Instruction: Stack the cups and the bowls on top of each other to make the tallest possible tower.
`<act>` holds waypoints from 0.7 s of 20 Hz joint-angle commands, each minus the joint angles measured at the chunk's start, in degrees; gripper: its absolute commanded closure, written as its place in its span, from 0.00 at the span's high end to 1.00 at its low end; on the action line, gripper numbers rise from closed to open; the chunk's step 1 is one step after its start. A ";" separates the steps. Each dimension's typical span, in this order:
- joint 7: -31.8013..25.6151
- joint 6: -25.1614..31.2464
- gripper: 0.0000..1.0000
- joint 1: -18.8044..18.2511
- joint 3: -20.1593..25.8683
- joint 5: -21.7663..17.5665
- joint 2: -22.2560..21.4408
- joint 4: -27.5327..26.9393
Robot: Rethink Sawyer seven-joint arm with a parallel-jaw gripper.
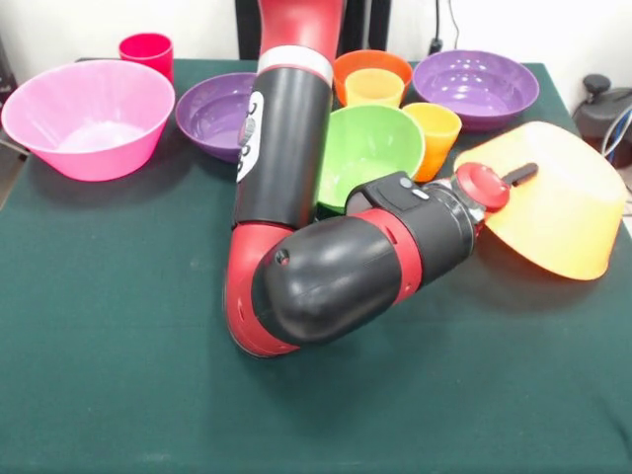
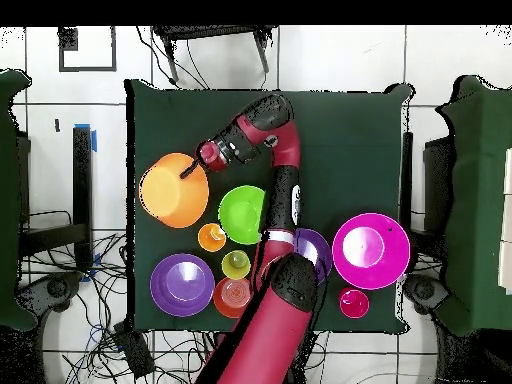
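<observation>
My gripper [image 1: 521, 176] is shut on the near rim of the big orange bowl [image 1: 558, 212], which hangs tilted at the right of the table; one black finger lies inside the bowl. From overhead the gripper [image 2: 187, 170] sits at that bowl's [image 2: 170, 192] rim. A green bowl [image 1: 367, 148] and an orange cup [image 1: 434, 130] stand beside it. A pale yellow cup [image 1: 374, 89] stands right by the small orange-red bowl [image 1: 372, 65]. Two purple bowls [image 1: 476, 87] [image 1: 210, 114], a big pink bowl [image 1: 89, 118] and a red cup [image 1: 146, 49] stand apart.
My arm's elbow [image 1: 316, 276] hangs low over the middle of the green table cloth [image 1: 118, 375] and covers part of the left purple bowl. The table's edges [image 2: 135, 200] lie close to the orange bowl. Cables lie on the floor near the base.
</observation>
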 commanded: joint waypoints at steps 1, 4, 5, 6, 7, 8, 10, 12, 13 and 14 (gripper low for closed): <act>-17.57 -21.35 1.00 -1.62 -9.98 -4.27 10.98 -2.76; -15.25 -32.74 1.00 -3.43 -13.95 -2.48 9.74 2.02; -14.47 -36.54 1.00 -4.03 -15.27 -1.88 9.32 3.61; -13.21 -41.84 1.00 -5.28 -17.52 -1.89 8.05 6.84; -12.22 -48.23 1.00 -6.87 -20.02 -2.13 6.58 10.91; -10.92 -53.54 1.00 -8.36 -22.40 -3.14 4.76 14.95; -9.23 -59.11 1.00 -9.52 -24.86 -5.13 2.53 19.20; -6.89 -64.26 1.00 -10.27 -27.38 -7.43 -0.10 22.85; -5.46 -65.14 1.00 -10.06 -28.39 -7.80 -1.02 23.58; -4.03 -66.02 1.00 -9.86 -29.39 -8.18 -1.93 24.30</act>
